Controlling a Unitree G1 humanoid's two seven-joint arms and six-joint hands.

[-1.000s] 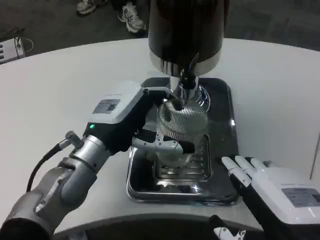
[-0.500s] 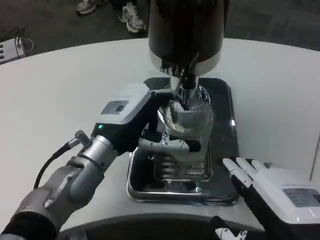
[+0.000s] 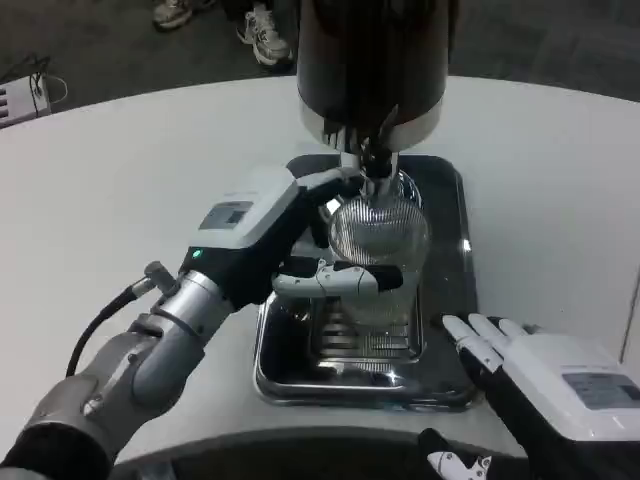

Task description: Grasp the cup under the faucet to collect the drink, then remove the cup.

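Note:
A clear ribbed cup (image 3: 378,250) stands by my opening left hand (image 3: 285,240) directly below the black faucet spout (image 3: 372,155) of the dark drink dispenser (image 3: 372,60). Fingers are opening around the cup's front and back, and it is upright with its mouth up. It sits on the grated drip tray (image 3: 365,335). My right hand (image 3: 545,380) is held above the table to the right of the tray, fingers apart and holding nothing.
The steel tray rim (image 3: 300,385) reaches close to the table's front edge. The dispenser body stands over the tray's far end. Shoes of people (image 3: 262,30) are on the floor beyond the white table (image 3: 120,170).
My left hand has begun to open to let go of the cup. The right hand has stayed where it was.

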